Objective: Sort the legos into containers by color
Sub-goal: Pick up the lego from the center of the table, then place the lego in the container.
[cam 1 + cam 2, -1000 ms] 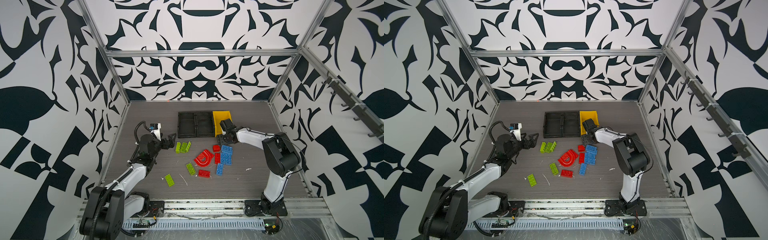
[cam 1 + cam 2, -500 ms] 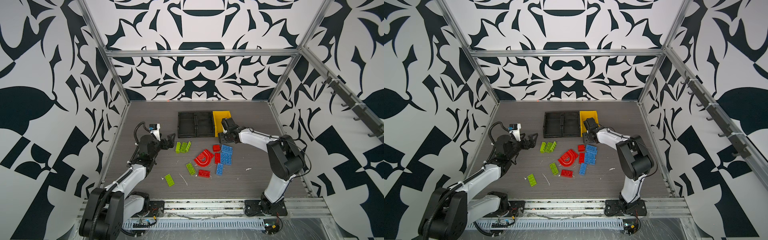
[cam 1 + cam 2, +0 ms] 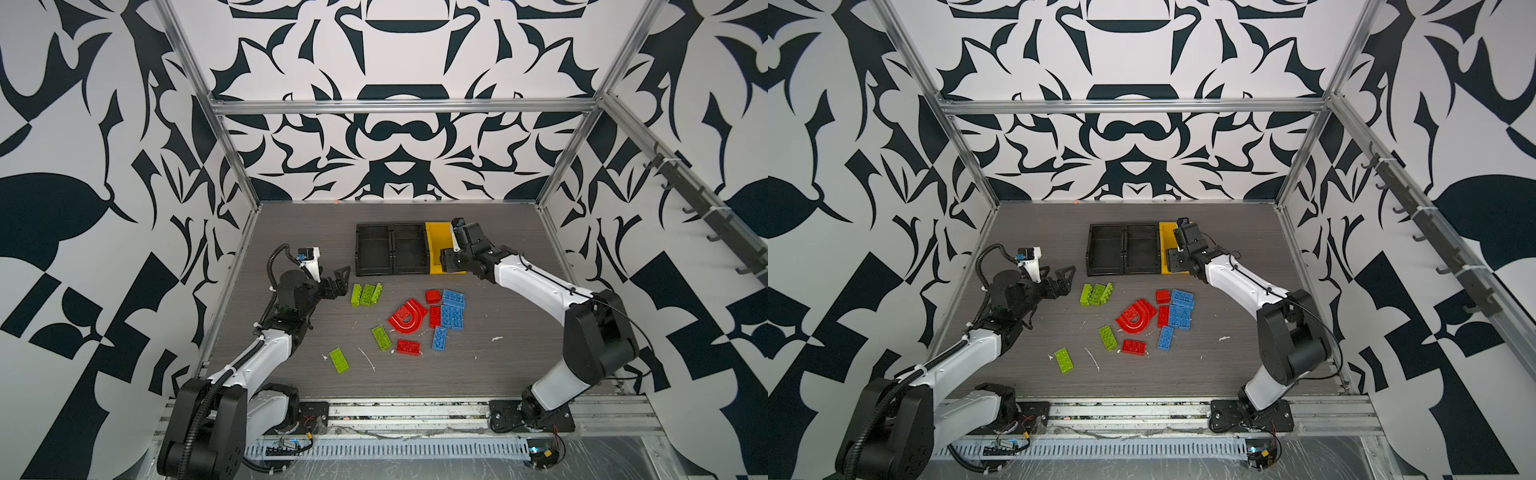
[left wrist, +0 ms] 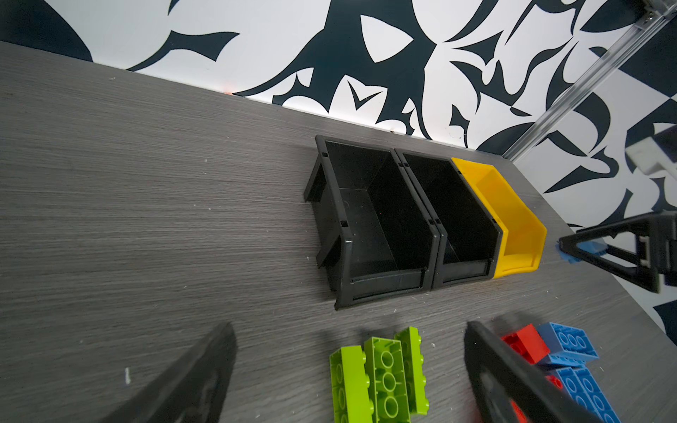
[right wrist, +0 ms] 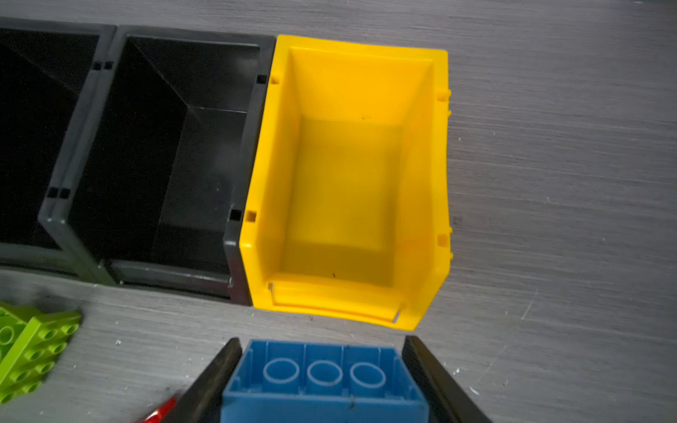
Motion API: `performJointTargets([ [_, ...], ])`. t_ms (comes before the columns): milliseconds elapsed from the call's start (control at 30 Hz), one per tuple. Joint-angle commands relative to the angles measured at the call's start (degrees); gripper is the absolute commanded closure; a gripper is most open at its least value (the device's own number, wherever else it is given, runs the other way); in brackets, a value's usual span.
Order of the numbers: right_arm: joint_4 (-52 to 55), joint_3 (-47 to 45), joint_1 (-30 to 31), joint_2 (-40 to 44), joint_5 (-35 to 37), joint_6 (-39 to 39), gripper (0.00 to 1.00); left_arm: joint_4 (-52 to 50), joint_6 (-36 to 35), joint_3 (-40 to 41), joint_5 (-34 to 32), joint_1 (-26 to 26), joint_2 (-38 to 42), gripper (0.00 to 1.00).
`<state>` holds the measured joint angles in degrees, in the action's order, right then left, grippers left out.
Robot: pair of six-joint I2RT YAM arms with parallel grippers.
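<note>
Grey wood-grain tabletop [image 5: 568,146] fills the right wrist view. Lower centre, the right gripper [image 5: 322,346] clamps a blue brick [image 5: 324,381], hollow underside toward the camera, long axis running jaw to jaw. Directly above in frame, the empty yellow bin [image 5: 436,183] sits just beyond it. The left gripper [image 4: 350,331] gapes wide, empty, near green bricks [image 4: 381,377].

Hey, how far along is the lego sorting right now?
Done: nothing yet; the yellow bin and both black bins look empty. In hand: the right gripper grips a blue brick at the yellow bin's front lip, not yet released; the left gripper is open beside the green bricks. Left: every green, red and blue piece on the table, including the red arch.
</note>
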<state>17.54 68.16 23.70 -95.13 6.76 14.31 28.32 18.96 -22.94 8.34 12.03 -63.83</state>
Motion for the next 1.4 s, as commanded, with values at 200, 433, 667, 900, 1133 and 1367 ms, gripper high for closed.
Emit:
performJointTargets([
  [200,0.0,11.8,-2.7,-11.6,-2.1,-3.4,0.4,0.6,-1.0,1.4,-0.6,0.1,2.5,0.01],
  [433,-0.4,13.8,-2.8,-14.3,-2.1,-3.3,0.37,0.8,-1.3,1.8,-1.2,0.1,2.8,0.01],
  [667,0.0,13.3,-2.9,-13.3,-0.7,-3.1,0.26,0.2,-1.3,1.9,-1.4,0.1,3.9,0.0],
  [900,1.6,11.6,-2.8,-9.1,-0.3,-2.8,0.13,0.2,-1.2,1.7,-1.0,0.1,3.5,0.01],
  [1133,5.7,2.9,0.4,2.0,2.4,0.1,0.15,0.0,-1.2,1.7,-0.9,0.1,3.7,0.01],
  [1367,9.0,-8.9,3.7,12.1,6.2,5.0,0.15,0.8,-0.9,1.9,-1.0,0.1,2.8,0.01],
])
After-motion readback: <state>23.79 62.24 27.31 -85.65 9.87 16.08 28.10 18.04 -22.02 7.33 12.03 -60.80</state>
